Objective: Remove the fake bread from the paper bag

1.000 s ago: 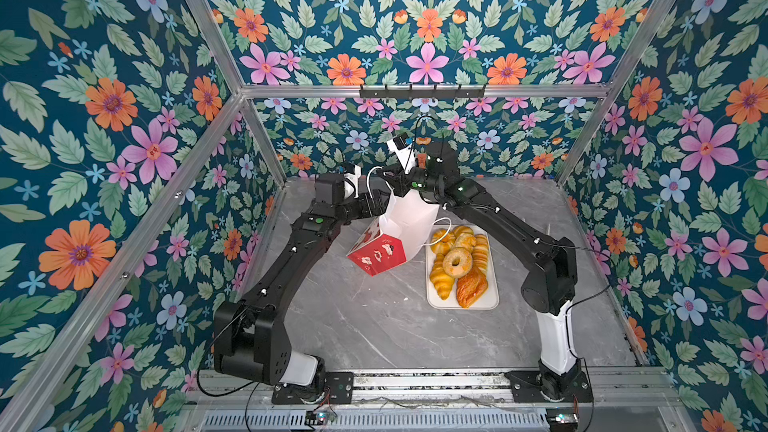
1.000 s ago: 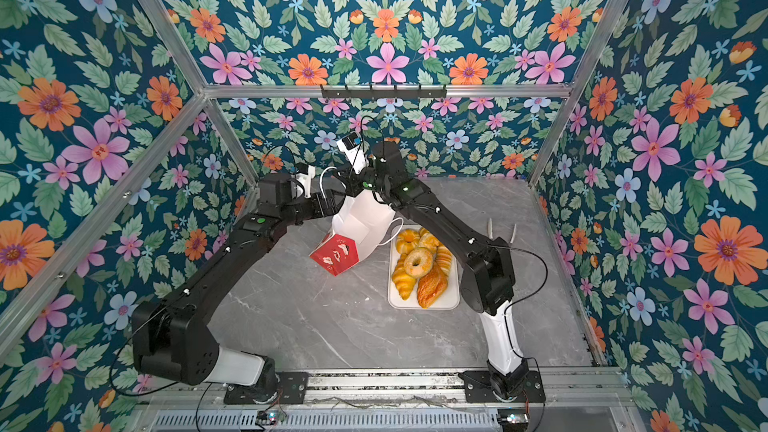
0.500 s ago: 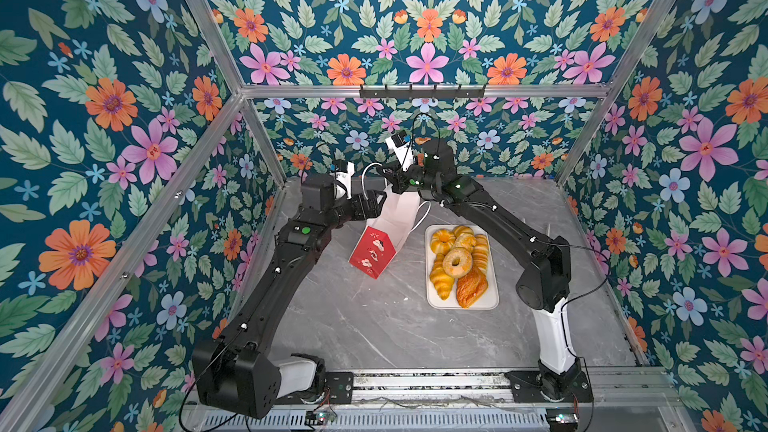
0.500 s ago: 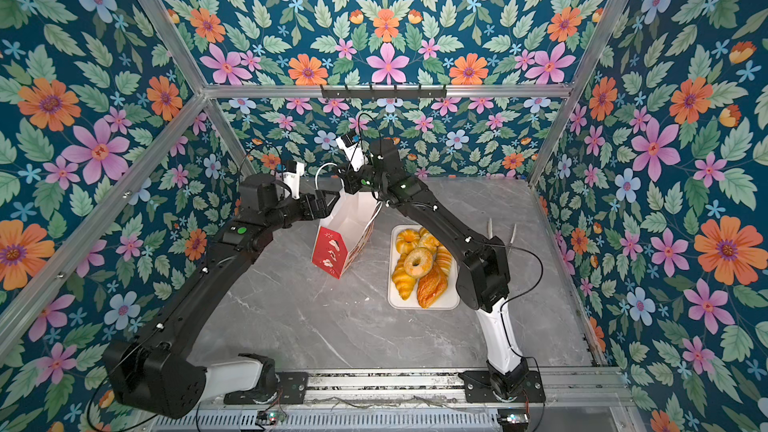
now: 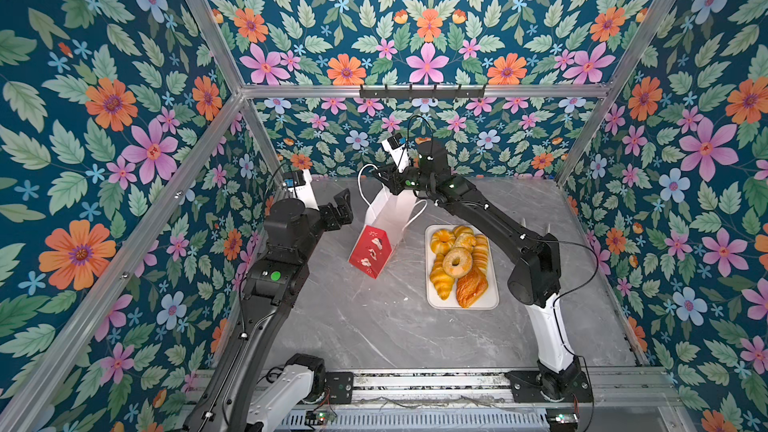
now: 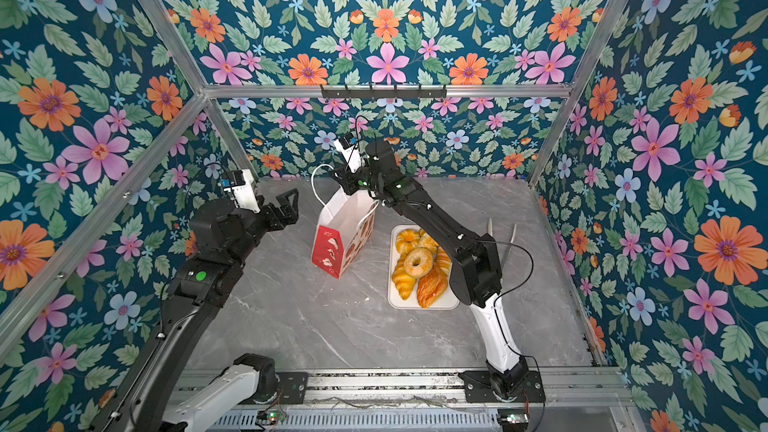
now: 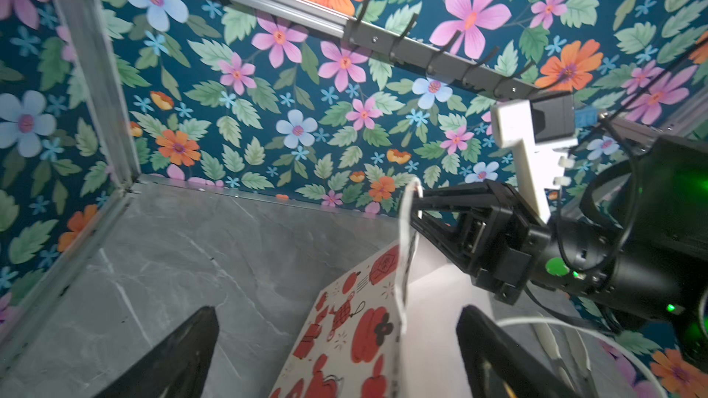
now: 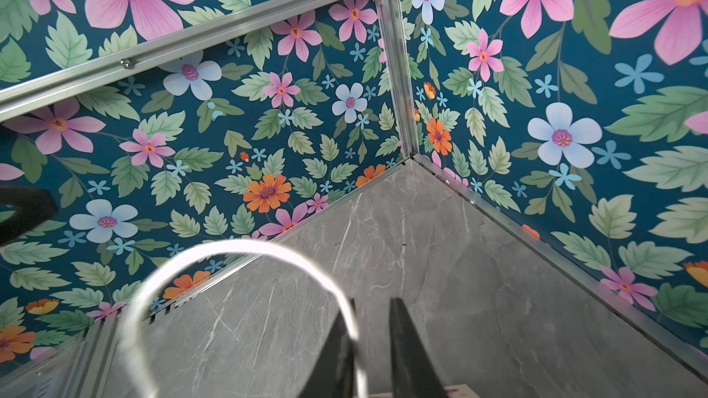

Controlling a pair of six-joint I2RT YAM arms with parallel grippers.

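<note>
The fake bread (image 5: pixel 457 261) (image 6: pixel 417 261), several glossy golden pastries, lies piled on a white tray (image 5: pixel 432 305) (image 6: pixel 395 303). Left of the tray the paper bag (image 5: pixel 382 222) (image 6: pixel 345 230) (image 7: pixel 356 323) leans with its red base on the table. My right gripper (image 5: pixel 380 174) (image 6: pixel 338 176) (image 8: pixel 372 302) is at the bag's top, its jaws a little apart and open. The bag's white cord handle (image 8: pixel 230 246) (image 7: pixel 406 223) lies across one finger. My left gripper (image 5: pixel 347 207) (image 6: pixel 293 207) (image 7: pixel 337 312) stands wide open, just left of the bag and apart from it.
The grey marble table (image 5: pixel 374 326) is walled by flowered panels at the back and on both sides. A black hook rail (image 5: pixel 419 91) runs along the back frame. The right arm reaches over the tray's far end.
The bag has turned a little, still just left of the tray. My left gripper has drawn back to the left. The right jaws, shut before, have parted slightly.
</note>
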